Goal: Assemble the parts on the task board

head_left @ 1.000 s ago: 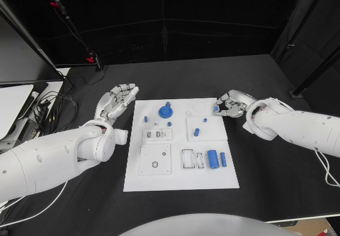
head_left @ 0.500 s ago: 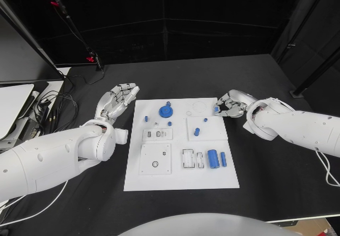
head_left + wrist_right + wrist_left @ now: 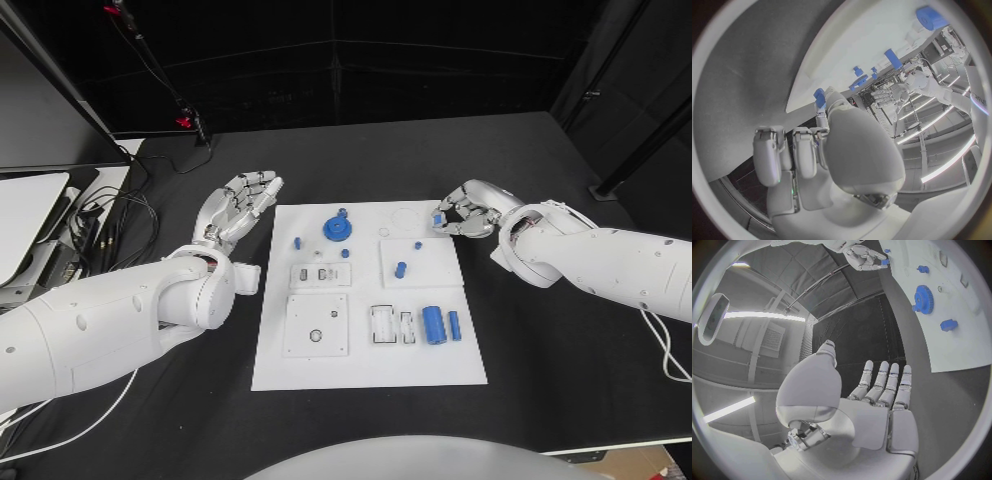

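You had the right hand [image 3: 464,213] at the far right edge of the task board [image 3: 368,365], its fingers [image 3: 820,111] pinching a small blue part [image 3: 819,96] just off the board's corner. I judge you were carrying that part toward its seat, so the next move called for swinging it in over the board, lining it up and lowering it squarely. Which seat it belonged to, I could not tell. The blue gear [image 3: 336,227] sat on the far side of the board, and the blue cylinders [image 3: 433,325] lay in the near right area. Your left hand [image 3: 238,205] hovered flat over the desk [image 3: 375,160] beside the board's far left corner, fingers released and spread, holding nothing.
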Robot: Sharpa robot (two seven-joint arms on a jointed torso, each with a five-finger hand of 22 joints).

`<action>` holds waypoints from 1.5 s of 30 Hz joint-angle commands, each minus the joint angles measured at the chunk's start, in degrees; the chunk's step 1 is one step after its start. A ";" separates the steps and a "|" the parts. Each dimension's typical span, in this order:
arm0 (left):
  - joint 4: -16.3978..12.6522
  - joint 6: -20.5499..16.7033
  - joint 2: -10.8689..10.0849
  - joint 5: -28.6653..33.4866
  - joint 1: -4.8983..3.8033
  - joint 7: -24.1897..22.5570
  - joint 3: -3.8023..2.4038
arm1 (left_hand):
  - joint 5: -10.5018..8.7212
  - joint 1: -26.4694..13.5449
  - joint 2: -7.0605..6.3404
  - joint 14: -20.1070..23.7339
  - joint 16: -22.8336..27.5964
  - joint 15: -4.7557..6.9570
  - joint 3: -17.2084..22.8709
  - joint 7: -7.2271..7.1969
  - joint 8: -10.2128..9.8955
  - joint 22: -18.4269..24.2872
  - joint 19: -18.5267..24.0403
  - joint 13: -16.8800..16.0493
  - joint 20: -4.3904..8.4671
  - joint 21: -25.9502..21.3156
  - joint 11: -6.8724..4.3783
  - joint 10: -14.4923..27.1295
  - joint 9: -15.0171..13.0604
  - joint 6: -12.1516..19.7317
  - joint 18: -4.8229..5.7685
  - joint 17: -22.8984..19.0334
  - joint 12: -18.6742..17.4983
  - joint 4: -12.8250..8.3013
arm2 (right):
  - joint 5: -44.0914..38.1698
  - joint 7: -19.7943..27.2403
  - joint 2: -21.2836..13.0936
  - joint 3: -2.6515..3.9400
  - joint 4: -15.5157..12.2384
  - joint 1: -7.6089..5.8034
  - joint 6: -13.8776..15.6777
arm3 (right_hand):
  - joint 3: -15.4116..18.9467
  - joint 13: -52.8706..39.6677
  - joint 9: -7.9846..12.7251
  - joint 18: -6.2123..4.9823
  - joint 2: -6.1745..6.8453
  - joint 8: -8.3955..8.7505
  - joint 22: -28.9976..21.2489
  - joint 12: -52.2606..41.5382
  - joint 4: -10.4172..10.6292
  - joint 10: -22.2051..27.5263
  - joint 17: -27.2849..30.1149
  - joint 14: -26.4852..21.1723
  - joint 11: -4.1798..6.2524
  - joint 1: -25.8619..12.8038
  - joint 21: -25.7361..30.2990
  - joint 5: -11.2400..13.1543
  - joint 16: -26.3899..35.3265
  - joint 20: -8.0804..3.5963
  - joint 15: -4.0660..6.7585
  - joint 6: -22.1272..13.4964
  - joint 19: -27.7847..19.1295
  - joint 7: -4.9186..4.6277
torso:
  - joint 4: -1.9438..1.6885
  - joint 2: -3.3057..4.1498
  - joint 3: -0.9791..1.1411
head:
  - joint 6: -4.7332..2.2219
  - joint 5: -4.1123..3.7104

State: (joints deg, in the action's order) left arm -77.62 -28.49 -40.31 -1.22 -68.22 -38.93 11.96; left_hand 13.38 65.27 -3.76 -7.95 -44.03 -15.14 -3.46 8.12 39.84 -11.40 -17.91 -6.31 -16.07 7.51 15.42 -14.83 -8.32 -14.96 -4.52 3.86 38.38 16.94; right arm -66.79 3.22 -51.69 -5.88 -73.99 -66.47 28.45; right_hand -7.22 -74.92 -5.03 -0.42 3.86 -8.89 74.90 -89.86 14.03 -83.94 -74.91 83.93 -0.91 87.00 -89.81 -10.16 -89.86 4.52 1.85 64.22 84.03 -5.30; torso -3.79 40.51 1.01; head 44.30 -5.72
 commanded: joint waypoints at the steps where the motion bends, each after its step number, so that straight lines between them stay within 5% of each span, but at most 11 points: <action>1: -0.05 0.42 -0.05 -0.33 -0.09 -18.05 -0.04 | 0.26 -0.01 0.55 0.21 -0.19 0.00 0.37 8.97 0.32 -0.09 0.20 0.05 -0.32 0.28 -0.08 0.48 0.05 0.57 -0.68 -0.06 0.24 0.05 | 3.30 3.32 -0.28 0.06 -1.41 -0.10 5.62 | -0.15 -15.08 -0.56 0.42 -0.60 -0.46 15.10 -0.14 -0.38 -6.06 -15.09 6.07 -0.45 0.02 -0.19 -0.38 -0.14 0.19 -0.23 1.14 5.97 0.38 | 0.04 -0.05 -0.03 | -0.04 0.43; 13: 0.50 0.43 0.44 -0.33 -0.09 -17.99 0.37 | 0.28 0.01 0.58 0.21 -0.20 -0.01 0.39 8.97 0.33 -0.09 0.20 0.06 -0.32 0.29 -0.08 0.49 0.07 0.57 -0.68 -0.06 0.26 0.04 | 4.53 -1.47 0.57 0.20 -9.61 -1.21 3.31 | -0.17 -15.08 -0.35 0.42 -0.78 0.11 15.10 -0.14 -0.92 -6.06 -15.09 6.07 -0.84 0.12 -0.19 -1.66 -0.14 0.43 -0.55 1.53 5.97 0.02 | -0.20 -0.13 -0.01 | 0.54 1.77; 23: 0.61 0.38 0.72 -0.33 -0.09 -17.91 0.56 | 0.28 0.01 0.58 0.21 -0.20 -0.01 0.39 8.97 0.33 -0.09 0.20 0.06 -0.32 0.29 -0.08 0.49 0.07 0.57 -0.68 -0.06 0.26 0.04 | 1.65 -8.80 6.09 0.22 -14.60 -1.42 1.72 | -0.18 -15.08 -0.28 0.42 -0.88 0.29 15.10 -0.14 -1.14 -6.06 -15.09 6.07 -0.92 0.18 -0.19 -2.07 -0.14 0.51 -0.62 1.64 5.97 -0.07 | -0.19 -0.19 -0.09 | 1.91 6.10; 29: 0.54 0.33 0.79 -0.33 -0.10 -17.90 0.59 | 0.28 0.01 0.58 0.21 -0.20 -0.01 0.39 8.97 0.33 -0.09 0.20 0.06 -0.32 0.29 -0.08 0.49 0.07 0.57 -0.68 -0.06 0.26 0.04 | 0.32 -11.78 9.69 0.21 -15.66 -1.35 0.64 | -0.21 -15.08 -0.22 0.42 -0.95 0.47 15.10 -0.14 -1.42 -6.06 -15.09 6.07 -1.15 0.27 -0.19 -2.34 -0.14 0.49 -0.46 1.75 5.97 -0.25 | -0.12 -0.10 -0.02 | 2.57 7.49; 35: 0.50 0.30 0.81 -0.33 -0.10 -17.88 0.59 | 0.28 0.01 0.58 0.21 -0.20 -0.01 0.39 8.97 0.33 -0.09 0.20 0.06 -0.32 0.29 -0.08 0.49 0.07 0.57 -0.68 -0.06 0.26 0.04 | -0.54 -14.17 12.36 0.18 -15.44 -0.78 0.67 | -0.30 -15.08 -0.12 0.42 -1.04 0.76 15.10 -0.14 -1.80 -6.06 -15.09 6.07 -1.32 0.37 -0.19 -2.74 -0.14 0.48 -0.44 1.77 5.97 -0.49 | -0.16 -0.01 0.02 | 3.20 8.40; 45: 0.56 0.28 0.84 -0.33 -0.10 -17.83 0.60 | 0.28 0.01 0.58 0.21 -0.20 -0.01 0.39 8.97 0.33 -0.09 0.20 0.06 -0.32 0.29 -0.08 0.49 0.07 0.57 -0.68 -0.06 0.26 0.04 | -3.52 -21.50 14.24 0.14 -16.00 0.59 0.95 | -0.26 -15.08 0.05 0.42 -0.90 1.21 15.10 -0.14 -2.29 -6.06 -15.09 6.07 -1.50 0.31 -0.19 -3.45 -0.14 0.52 -0.51 1.69 5.97 -0.68 | 0.02 -0.07 -0.04 | 3.88 8.55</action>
State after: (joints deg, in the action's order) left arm -77.03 -28.50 -39.54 -1.22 -68.22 -38.93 12.61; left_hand 13.38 65.19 -3.67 -7.95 -44.02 -15.13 -3.46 7.91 39.84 -11.44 -17.91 -6.32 -16.07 7.50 15.43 -14.83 -8.33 -14.75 -4.52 3.87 38.37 16.94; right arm -68.00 -14.08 -37.55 -5.77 -89.78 -65.90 29.77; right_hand -7.48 -74.91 -5.00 -0.42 3.38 -7.69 74.90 -89.85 12.03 -84.14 -74.92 84.15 -1.96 87.24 -89.81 -13.32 -89.86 4.52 1.63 64.23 84.03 -5.31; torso -3.85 40.45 1.01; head 48.07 2.86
